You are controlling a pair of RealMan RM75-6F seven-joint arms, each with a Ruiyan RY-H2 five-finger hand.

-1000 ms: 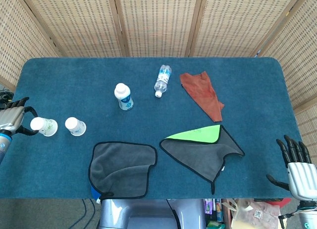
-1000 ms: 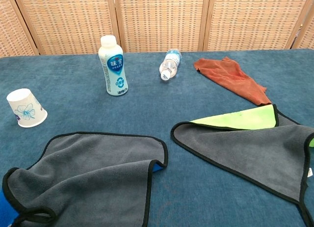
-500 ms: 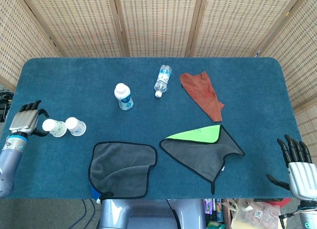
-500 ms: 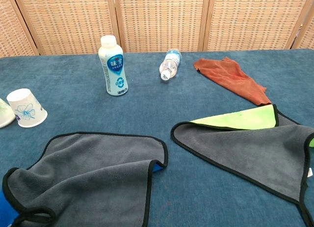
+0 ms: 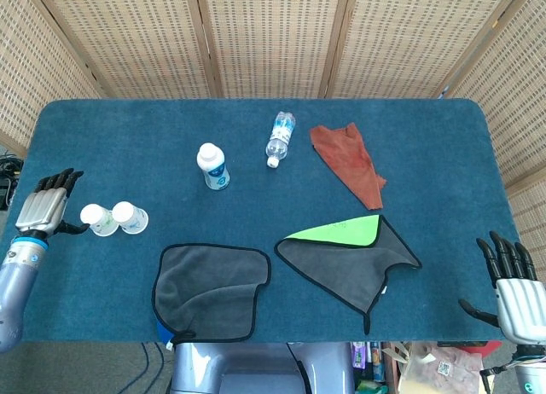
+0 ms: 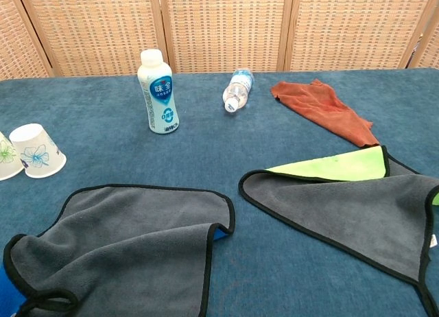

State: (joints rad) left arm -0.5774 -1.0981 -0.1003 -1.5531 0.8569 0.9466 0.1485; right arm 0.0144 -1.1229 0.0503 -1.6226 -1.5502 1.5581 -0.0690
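Paper cup just beside left hand, toward table's middle, near left edge (fingers spread, holding nothing). Right hand far off, also empty.

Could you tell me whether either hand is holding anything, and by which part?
Nothing is held. The left hand lies open beside the nearer paper cup, fingers spread and off it. The right hand is open at the table's near edge.

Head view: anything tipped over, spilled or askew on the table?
The clear water bottle lies on its side, cap on, nothing spilled. Both paper cups stand upside down, side by side. The grey cloths lie with corners folded over.
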